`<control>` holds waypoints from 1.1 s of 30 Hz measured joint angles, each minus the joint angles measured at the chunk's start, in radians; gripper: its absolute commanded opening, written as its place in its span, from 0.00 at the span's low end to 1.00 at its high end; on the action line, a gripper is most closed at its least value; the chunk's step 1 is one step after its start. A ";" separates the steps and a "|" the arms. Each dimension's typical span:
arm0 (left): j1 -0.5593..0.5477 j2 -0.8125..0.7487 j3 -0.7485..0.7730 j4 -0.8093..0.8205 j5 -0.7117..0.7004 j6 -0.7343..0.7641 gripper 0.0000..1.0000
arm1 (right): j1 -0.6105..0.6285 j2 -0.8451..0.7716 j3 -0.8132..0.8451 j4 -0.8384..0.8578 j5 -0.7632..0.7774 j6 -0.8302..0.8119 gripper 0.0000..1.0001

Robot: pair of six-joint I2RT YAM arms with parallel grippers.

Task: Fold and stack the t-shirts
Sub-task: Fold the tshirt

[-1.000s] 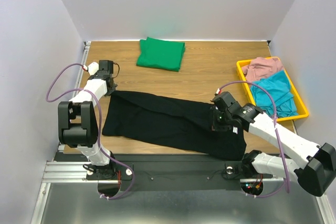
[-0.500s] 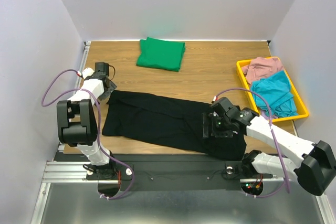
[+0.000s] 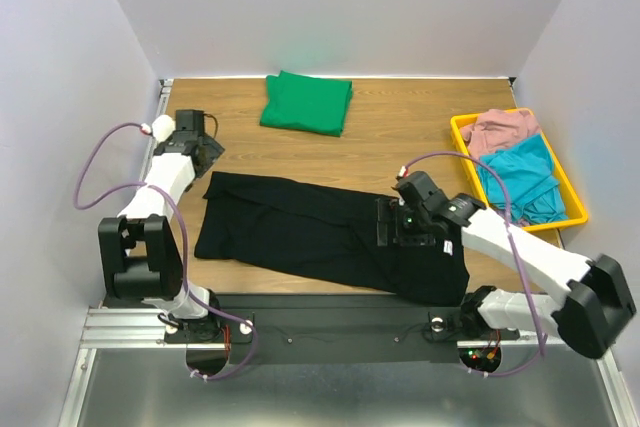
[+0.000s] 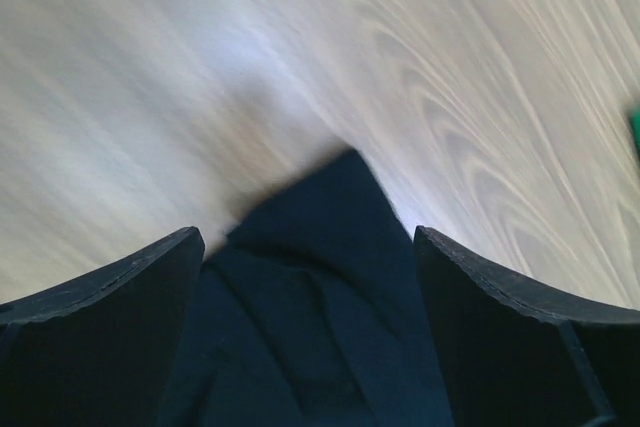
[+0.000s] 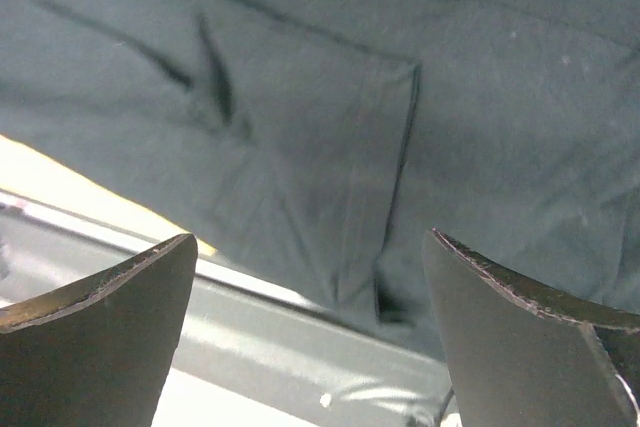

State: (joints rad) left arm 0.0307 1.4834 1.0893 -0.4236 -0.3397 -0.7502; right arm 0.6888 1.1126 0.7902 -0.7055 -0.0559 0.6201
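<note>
On the table (image 3: pixel 400 132) the black t-shirt (image 3: pixel 300 232) lies as a long, creased band along the near side, and the folded green t-shirt (image 3: pixel 306 102) sits far. The left gripper (image 4: pixel 305 237) gapes wide and empty over the band's far-left corner. The right gripper (image 5: pixel 310 239), equally wide, hangs above the near-right sleeve. Pinch both ends evenly before folding crosswise.

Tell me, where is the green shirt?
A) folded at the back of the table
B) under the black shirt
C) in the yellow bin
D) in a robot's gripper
A: the green shirt lies folded on the table near the back wall, apart from the black shirt and the yellow bin.
</note>
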 measured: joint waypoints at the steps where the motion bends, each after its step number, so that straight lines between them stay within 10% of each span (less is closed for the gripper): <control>1: -0.029 0.007 0.000 0.011 0.014 0.006 0.98 | 0.000 0.049 0.001 0.024 0.014 0.002 1.00; 14: -0.121 0.234 -0.018 0.116 0.129 0.074 0.98 | 0.000 0.257 -0.066 0.209 -0.105 -0.014 1.00; 33: -0.015 0.251 -0.048 0.181 0.119 0.095 0.98 | 0.027 0.031 -0.152 0.290 -0.617 -0.131 1.00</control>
State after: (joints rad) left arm 0.0158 1.7340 1.0412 -0.2428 -0.2211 -0.6548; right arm 0.7155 1.1439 0.6384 -0.4156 -0.6731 0.4892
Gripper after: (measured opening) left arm 0.985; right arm 0.998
